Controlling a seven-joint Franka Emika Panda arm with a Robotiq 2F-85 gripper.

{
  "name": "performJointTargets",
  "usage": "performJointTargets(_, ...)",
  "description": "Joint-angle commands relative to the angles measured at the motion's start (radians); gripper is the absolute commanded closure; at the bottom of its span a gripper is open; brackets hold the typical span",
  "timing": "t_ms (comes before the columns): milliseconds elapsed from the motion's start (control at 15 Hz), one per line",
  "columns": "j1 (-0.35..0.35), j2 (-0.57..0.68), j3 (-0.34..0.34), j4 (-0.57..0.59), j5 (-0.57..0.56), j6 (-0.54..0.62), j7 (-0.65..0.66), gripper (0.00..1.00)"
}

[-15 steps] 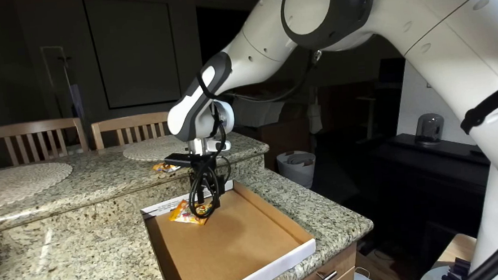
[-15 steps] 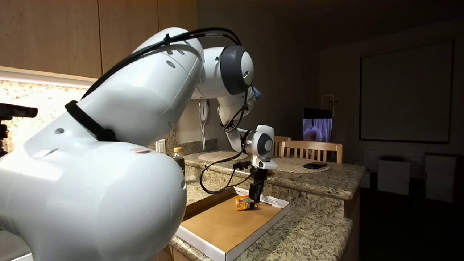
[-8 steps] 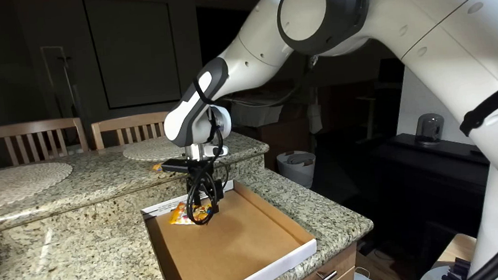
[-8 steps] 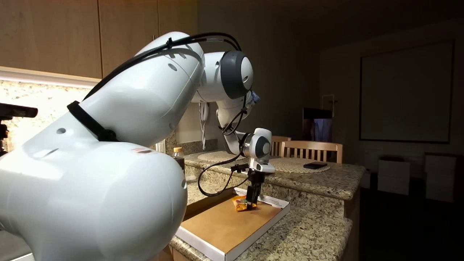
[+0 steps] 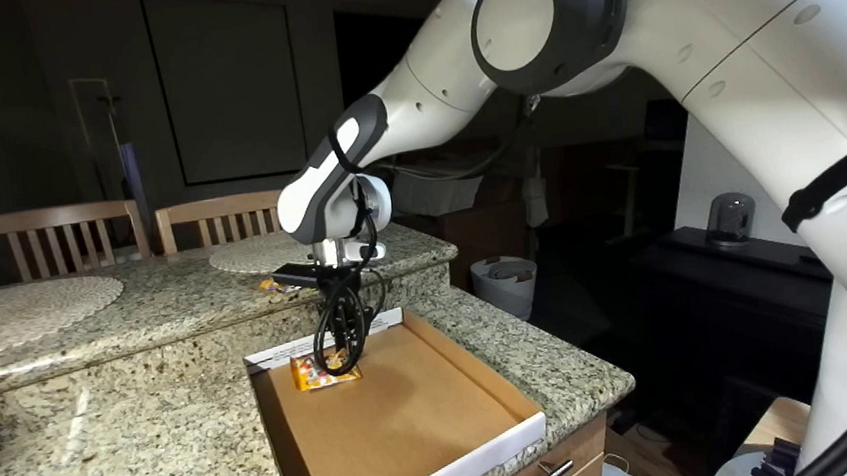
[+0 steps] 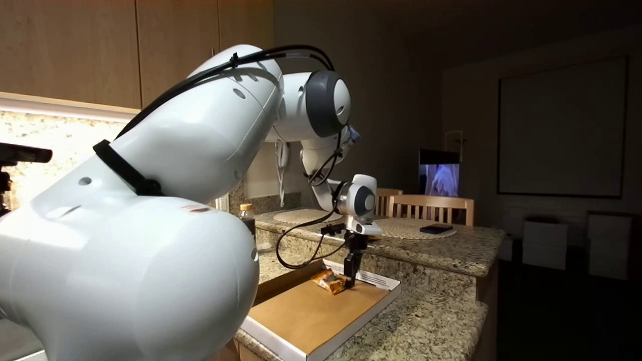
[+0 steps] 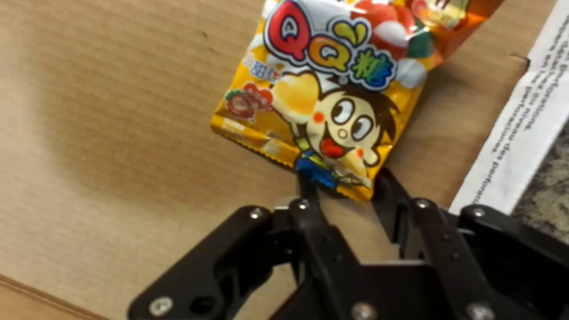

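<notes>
An orange candy bag point(image 7: 329, 89) with a cartoon boy lies in a shallow cardboard tray point(image 7: 133, 133), close to its white printed edge. My gripper point(image 7: 342, 189) has its black fingers apart. One corner of the bag lies between the fingertips; it covers part of one tip and meets the other. I cannot tell whether the fingers press on it. In both exterior views the gripper point(image 5: 342, 343) point(image 6: 349, 282) points down at the tray's far end beside the bag point(image 5: 307, 378) point(image 6: 327, 282). A loop of black cable partly hides it in an exterior view.
The tray point(image 5: 408, 416) point(image 6: 321, 316) sits on a granite counter. A raised granite ledge point(image 5: 161, 307) stands behind it, with woven mats and another orange packet point(image 5: 274, 285). A dark phone-like object point(image 6: 436, 228) and a bottle point(image 6: 247, 213) also show. Chairs stand behind the ledge.
My gripper first moved lower and slightly aside, then rose a little. The bag has turned and slid a little away from the ledge. The tray has shifted slightly.
</notes>
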Motion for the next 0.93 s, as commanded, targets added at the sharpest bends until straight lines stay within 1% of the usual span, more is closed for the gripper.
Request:
performJointTargets(0, -0.001, 0.005, -0.003, 0.006, -0.001, -0.016, 0.014, 0.93)
performJointTargets(67, -0.001, 0.004, -0.004, 0.005, 0.0, -0.015, 0.016, 0.99)
performJointTargets(400, -0.005, -0.006, -0.003, -0.008, 0.004, -0.011, 0.01, 1.0)
performJointTargets(667, -0.018, -0.034, 0.007, -0.04, 0.017, 0.002, -0.015, 1.0)
performJointTargets(733, -0.019, -0.043, 0.009, -0.049, 0.017, 0.009, -0.022, 0.74)
performJointTargets(800, -0.02, -0.046, 0.01, -0.051, 0.018, 0.011, -0.024, 0.73)
performJointTargets(867, -0.019, -0.049, 0.012, -0.05, 0.018, 0.012, -0.027, 0.68)
